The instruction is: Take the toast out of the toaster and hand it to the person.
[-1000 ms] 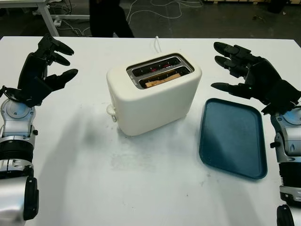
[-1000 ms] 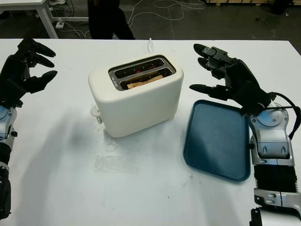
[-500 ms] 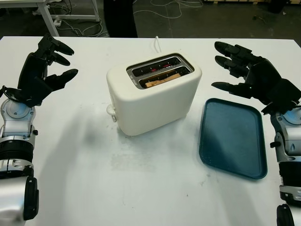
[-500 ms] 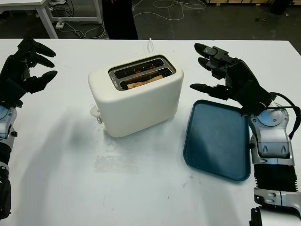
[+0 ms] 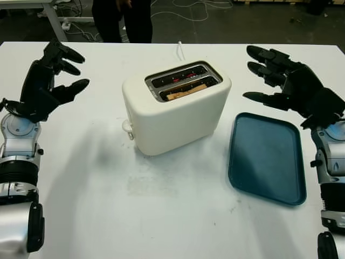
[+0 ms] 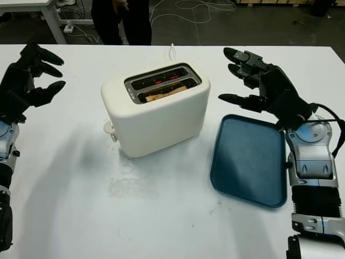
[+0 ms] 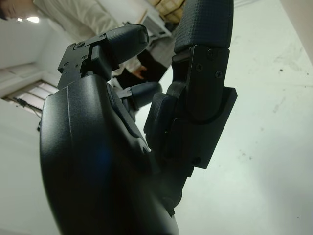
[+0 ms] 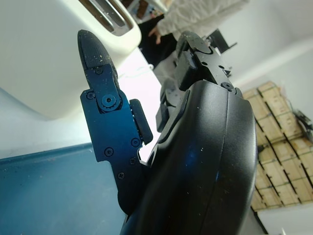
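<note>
A cream two-slot toaster [image 5: 175, 108] stands in the middle of the white table, with a brown slice of toast [image 5: 186, 90] sitting low in its nearer slot. My right hand [image 5: 280, 81] hovers open to the right of the toaster, above the far end of the blue tray. My left hand [image 5: 51, 75] is raised open at the table's left side, well away from the toaster. A person [image 5: 121, 19] in dark trousers stands beyond the far edge of the table.
A dark blue tray [image 5: 267, 156] lies flat to the right of the toaster. A white cord [image 5: 179, 50] runs from behind the toaster toward the far edge. The near half of the table [image 5: 161, 216] is bare white surface apart from the tray.
The person behind the table has shifted to the left. My right hand has barely moved. The left hand and the toaster are unchanged.
</note>
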`<state>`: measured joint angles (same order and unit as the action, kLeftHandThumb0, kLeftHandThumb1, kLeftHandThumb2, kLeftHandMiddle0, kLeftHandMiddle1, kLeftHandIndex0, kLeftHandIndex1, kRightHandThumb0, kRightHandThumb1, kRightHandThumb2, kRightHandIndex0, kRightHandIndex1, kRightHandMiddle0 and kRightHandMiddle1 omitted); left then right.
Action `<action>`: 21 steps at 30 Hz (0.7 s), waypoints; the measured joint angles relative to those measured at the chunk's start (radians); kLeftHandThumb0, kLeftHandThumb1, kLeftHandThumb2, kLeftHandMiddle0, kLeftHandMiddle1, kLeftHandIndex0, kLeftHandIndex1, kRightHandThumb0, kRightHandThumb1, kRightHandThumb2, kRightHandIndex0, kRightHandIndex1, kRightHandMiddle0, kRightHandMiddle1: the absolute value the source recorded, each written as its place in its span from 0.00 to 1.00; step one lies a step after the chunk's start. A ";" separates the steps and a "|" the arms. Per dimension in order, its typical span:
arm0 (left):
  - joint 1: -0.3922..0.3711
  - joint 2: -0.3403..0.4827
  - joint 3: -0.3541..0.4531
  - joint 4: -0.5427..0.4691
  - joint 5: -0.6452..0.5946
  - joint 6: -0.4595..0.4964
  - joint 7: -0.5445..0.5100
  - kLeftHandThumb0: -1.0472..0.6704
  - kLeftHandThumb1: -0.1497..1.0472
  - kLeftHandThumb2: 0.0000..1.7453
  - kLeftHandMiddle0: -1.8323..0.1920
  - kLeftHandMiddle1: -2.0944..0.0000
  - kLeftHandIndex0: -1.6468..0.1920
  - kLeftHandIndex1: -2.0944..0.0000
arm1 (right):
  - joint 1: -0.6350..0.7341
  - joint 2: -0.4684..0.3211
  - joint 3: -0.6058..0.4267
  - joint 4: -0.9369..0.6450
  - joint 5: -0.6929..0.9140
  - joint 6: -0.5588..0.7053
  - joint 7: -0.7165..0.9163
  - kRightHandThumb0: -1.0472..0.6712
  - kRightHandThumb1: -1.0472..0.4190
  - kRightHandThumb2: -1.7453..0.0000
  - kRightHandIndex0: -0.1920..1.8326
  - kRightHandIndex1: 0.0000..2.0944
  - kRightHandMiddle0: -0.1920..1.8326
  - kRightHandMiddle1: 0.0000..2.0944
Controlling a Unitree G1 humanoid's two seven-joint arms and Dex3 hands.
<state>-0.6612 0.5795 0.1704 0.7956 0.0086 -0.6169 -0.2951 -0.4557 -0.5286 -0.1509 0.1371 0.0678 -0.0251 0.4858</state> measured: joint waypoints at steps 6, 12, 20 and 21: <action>0.000 0.000 -0.001 0.000 0.004 0.000 0.003 0.00 0.89 0.19 0.90 0.20 0.89 0.25 | -0.002 0.000 0.001 0.000 0.000 0.000 0.000 0.30 0.14 1.00 0.24 0.01 0.24 0.00; 0.000 0.000 -0.001 0.002 0.001 0.000 -0.002 0.00 0.89 0.18 0.89 0.20 0.88 0.25 | -0.009 0.000 0.002 0.000 -0.002 0.000 0.000 0.29 0.14 1.00 0.24 0.01 0.24 0.00; 0.000 0.000 -0.001 0.002 0.004 -0.006 0.005 0.00 0.89 0.19 0.89 0.21 0.89 0.25 | -0.009 0.000 0.004 0.000 -0.008 0.000 0.000 0.29 0.14 1.00 0.24 0.01 0.24 0.00; 0.000 0.000 -0.001 0.002 0.004 -0.006 0.005 0.00 0.89 0.19 0.89 0.21 0.89 0.25 | -0.009 0.000 0.004 0.000 -0.008 0.000 0.000 0.29 0.14 1.00 0.24 0.01 0.24 0.00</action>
<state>-0.6612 0.5796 0.1689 0.7972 0.0127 -0.6225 -0.2903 -0.4647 -0.5287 -0.1471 0.1371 0.0601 -0.0251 0.4857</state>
